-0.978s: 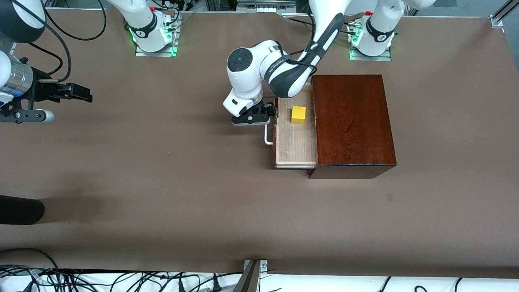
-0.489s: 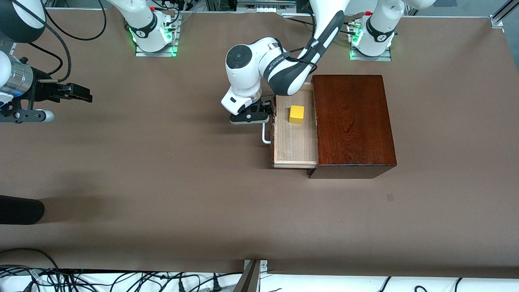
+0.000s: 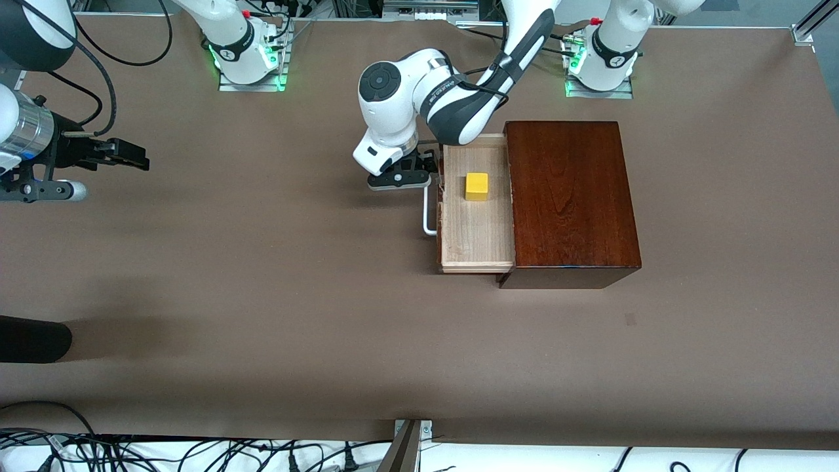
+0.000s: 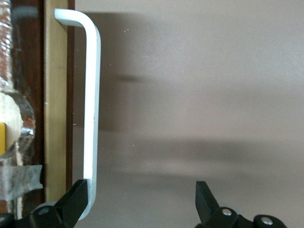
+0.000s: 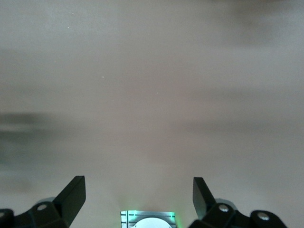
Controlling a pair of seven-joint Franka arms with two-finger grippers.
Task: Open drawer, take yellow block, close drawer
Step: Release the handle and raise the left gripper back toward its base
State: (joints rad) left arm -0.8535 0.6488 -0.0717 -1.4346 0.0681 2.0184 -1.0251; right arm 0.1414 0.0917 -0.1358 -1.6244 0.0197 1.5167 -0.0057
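Note:
The drawer [image 3: 475,229] stands pulled out of the dark mahogany box [image 3: 570,196] toward the right arm's end of the table. The yellow block [image 3: 476,186] lies in its tray, in the half farther from the front camera. The white handle [image 3: 427,213] sticks out of the drawer front. My left gripper [image 3: 414,178] is at the handle's end farther from the front camera. In the left wrist view the left gripper [image 4: 141,187] is open, with one fingertip [image 4: 78,192] beside the handle [image 4: 92,104]. My right gripper [image 3: 128,154] is open and empty and waits at the right arm's end of the table; the right wrist view shows it [image 5: 137,183] over bare table.
A dark rounded object [image 3: 33,339] lies at the table's edge at the right arm's end, near the front camera. Cables [image 3: 196,452] run along the near edge. The arm bases [image 3: 248,62] stand at the top.
The drawer has slid a little farther out, carrying the yellow block. My left gripper has moved along the handle toward the robots' bases. The right arm has hardly moved.

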